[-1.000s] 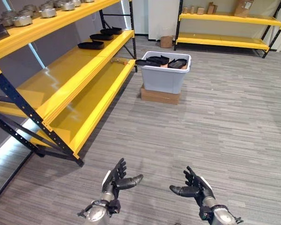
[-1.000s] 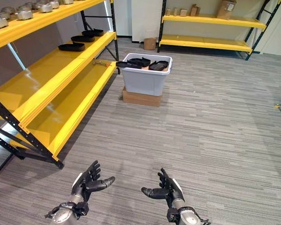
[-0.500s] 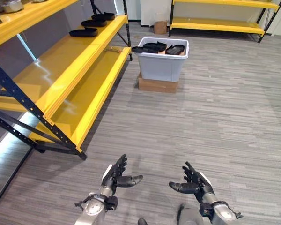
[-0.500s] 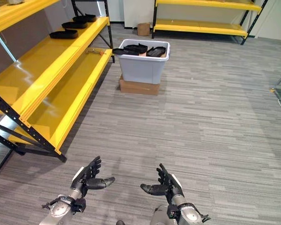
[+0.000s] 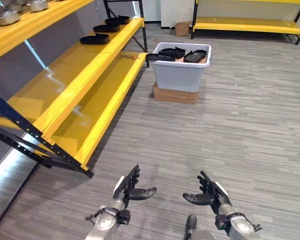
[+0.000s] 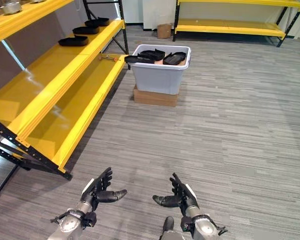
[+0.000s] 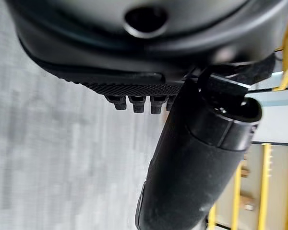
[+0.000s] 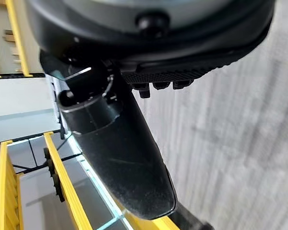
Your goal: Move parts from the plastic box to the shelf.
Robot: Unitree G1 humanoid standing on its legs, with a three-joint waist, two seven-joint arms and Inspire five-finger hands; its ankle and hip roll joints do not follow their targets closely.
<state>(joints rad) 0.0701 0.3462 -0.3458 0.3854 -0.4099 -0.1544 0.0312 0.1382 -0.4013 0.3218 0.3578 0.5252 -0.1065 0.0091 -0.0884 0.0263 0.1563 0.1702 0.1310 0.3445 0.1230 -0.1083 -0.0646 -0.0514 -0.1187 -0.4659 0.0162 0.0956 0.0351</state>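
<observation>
A grey plastic box [image 5: 179,74] stands on a flat cardboard box [image 5: 174,95] on the floor ahead, holding several black tray-like parts [image 5: 172,52]. Three more black parts [image 5: 94,39] lie on the middle level of the yellow shelf [image 5: 85,70] at the left. My left hand [image 5: 127,187] and right hand [image 5: 210,194] hover well above the floor near me, far from the box, palms facing each other. Both are open with fingers straight and hold nothing. The left thumb [image 7: 192,167] and right thumb [image 8: 117,148] stand out in the wrist views.
Round metal parts [image 5: 10,15] sit on the shelf's top level. A small tool [image 5: 127,56] lies on the bottom level near the box. Another yellow shelf [image 5: 245,25] and a small cardboard box [image 5: 181,29] stand at the far wall. Grey plank floor [image 5: 230,130] stretches between.
The camera has shifted, so the box and shelf sit slightly lower and to the right in the picture. Both hands keep the same open pose.
</observation>
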